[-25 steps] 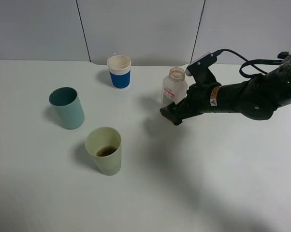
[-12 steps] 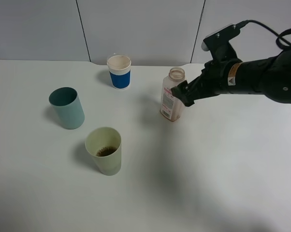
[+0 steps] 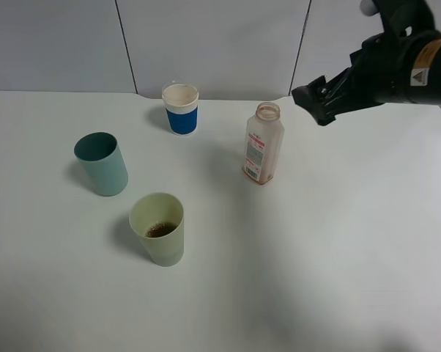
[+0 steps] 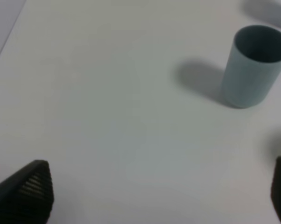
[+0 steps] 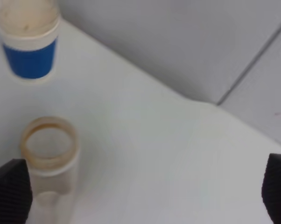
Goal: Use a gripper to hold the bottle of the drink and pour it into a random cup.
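The bottle (image 3: 264,144) stands upright and uncapped on the white table, with a thin layer of brown drink at its bottom. My right gripper (image 3: 318,101) hangs open in the air above and to the right of it, holding nothing. The right wrist view shows the bottle's open neck (image 5: 49,144) beside one of that gripper's (image 5: 143,191) fingertips (image 5: 10,192). The pale yellow-green cup (image 3: 158,228) stands near the front left with brown drink in it. My left gripper (image 4: 154,196) is open over bare table.
A teal cup (image 3: 102,163) stands at the left and also shows as the teal cup (image 4: 255,65) in the left wrist view. A white cup with a blue band (image 3: 181,108) stands at the back; this white cup (image 5: 28,42) lies beyond the bottle.
My right gripper has drawn back from the bottle and risen up and to the right. The bottle stays standing on the table. The cups have not moved.
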